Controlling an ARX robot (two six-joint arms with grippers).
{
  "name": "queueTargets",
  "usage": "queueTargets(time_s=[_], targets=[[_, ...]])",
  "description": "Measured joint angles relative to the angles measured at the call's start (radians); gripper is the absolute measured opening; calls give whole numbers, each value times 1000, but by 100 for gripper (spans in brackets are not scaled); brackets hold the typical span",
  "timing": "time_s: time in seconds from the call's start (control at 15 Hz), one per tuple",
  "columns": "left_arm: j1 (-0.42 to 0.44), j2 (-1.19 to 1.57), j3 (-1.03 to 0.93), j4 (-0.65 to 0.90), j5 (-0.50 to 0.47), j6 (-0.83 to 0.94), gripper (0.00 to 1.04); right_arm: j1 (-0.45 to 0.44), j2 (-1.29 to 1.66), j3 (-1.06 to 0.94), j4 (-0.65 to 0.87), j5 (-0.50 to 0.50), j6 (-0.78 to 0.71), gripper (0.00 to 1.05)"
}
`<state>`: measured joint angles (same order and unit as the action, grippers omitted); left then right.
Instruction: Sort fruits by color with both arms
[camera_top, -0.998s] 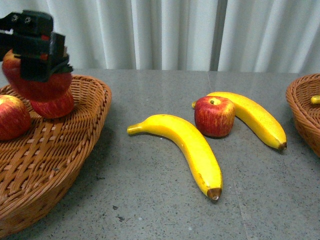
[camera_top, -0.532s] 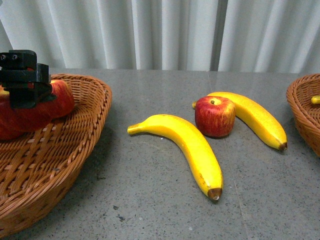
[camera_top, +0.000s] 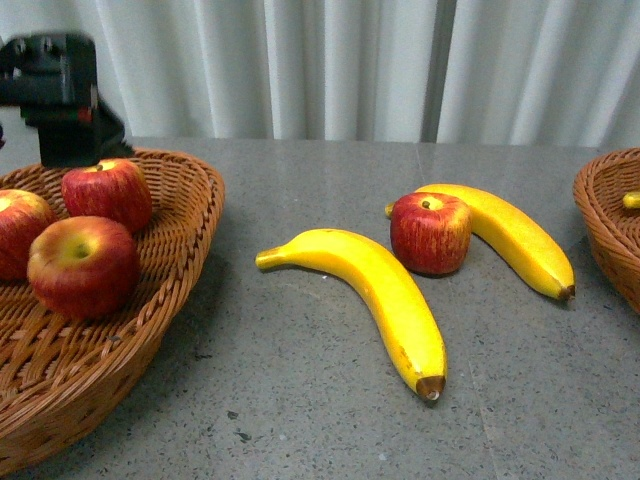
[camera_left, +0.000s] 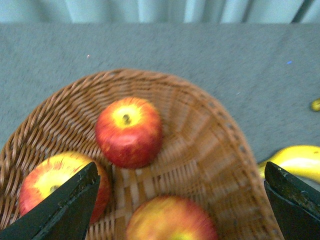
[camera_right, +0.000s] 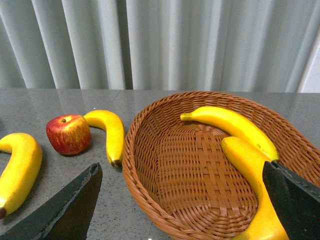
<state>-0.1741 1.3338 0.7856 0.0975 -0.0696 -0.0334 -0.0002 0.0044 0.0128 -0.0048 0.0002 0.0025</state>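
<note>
Three red apples (camera_top: 108, 193) (camera_top: 83, 265) (camera_top: 18, 230) lie in the left wicker basket (camera_top: 190, 215). My left gripper (camera_top: 68, 140) hangs open above the basket's back, holding nothing; its wrist view looks down on the same apples (camera_left: 129, 131) between the spread fingers (camera_left: 70, 202). On the table, one apple (camera_top: 430, 232) touches a banana (camera_top: 510, 235), and another banana (camera_top: 375, 295) lies in front. My right gripper (camera_right: 182, 205) is open over the right basket (camera_right: 150, 165), which holds two bananas (camera_right: 232, 125) (camera_right: 255, 190).
The grey table ends at a white curtain (camera_top: 330, 65). The right basket's rim (camera_top: 600, 215) shows at the front view's right edge with a banana tip (camera_top: 630, 200) inside. Bare tabletop lies between the baskets and in front of the loose fruit.
My left gripper let go of the apple it was carrying, which now rests in the left basket. The gripper has risen clear. The fruit on the table has not moved.
</note>
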Motion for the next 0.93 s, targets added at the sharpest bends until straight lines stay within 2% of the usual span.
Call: queueTargets(time_s=[0.2,0.4,0.67,0.93], targets=[[-66,-17,75,46,52,55,98,0,0,0,0,0,0,98],[-114,100,178,65,214,102,98,0,0,0,0,0,0,98],[-225,313,304,54,269,147,98,0,0,0,0,0,0,98],[-261,448,339,79,296,154,98,0,0,0,0,0,0,98]])
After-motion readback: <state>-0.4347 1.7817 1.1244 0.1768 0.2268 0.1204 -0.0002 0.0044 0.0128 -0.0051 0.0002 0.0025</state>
